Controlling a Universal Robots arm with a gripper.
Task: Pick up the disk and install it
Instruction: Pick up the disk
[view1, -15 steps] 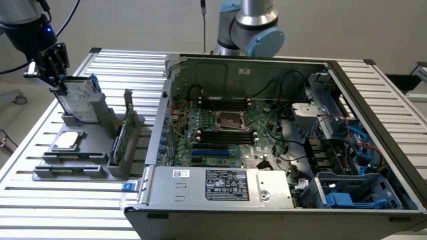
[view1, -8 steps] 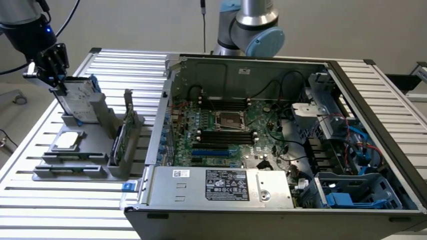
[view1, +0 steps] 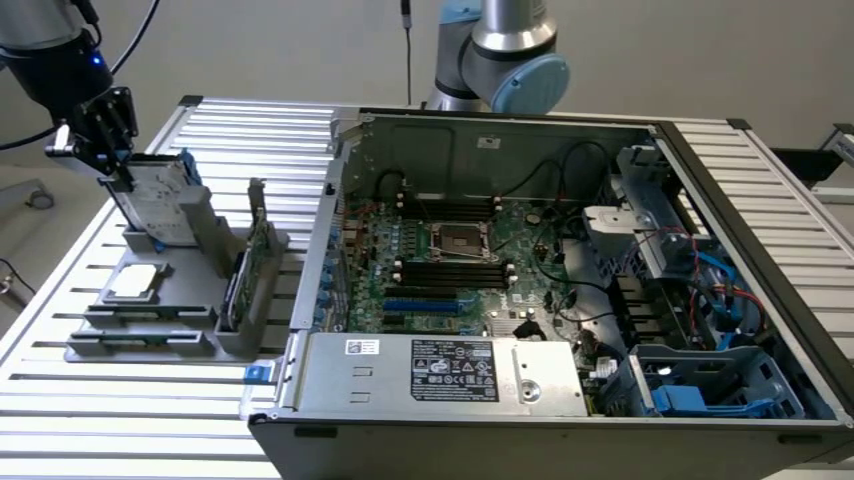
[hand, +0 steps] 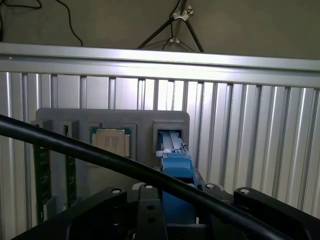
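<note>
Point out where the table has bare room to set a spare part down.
Bare table slats lie at the exterior view's lower left, bordering the grey holder, and in a strip between holder and computer case. Crowded: the holder, where the gripper grips the disk, and the case's cabled interior.

The lower end of the flat silver-grey metal disk with blue plastic rails (view1: 155, 192) is out of sight inside the grey plastic holder (view1: 200, 228). The black hand (view1: 114, 165) covers its top edge, and the arm above runs off the frame.
</note>
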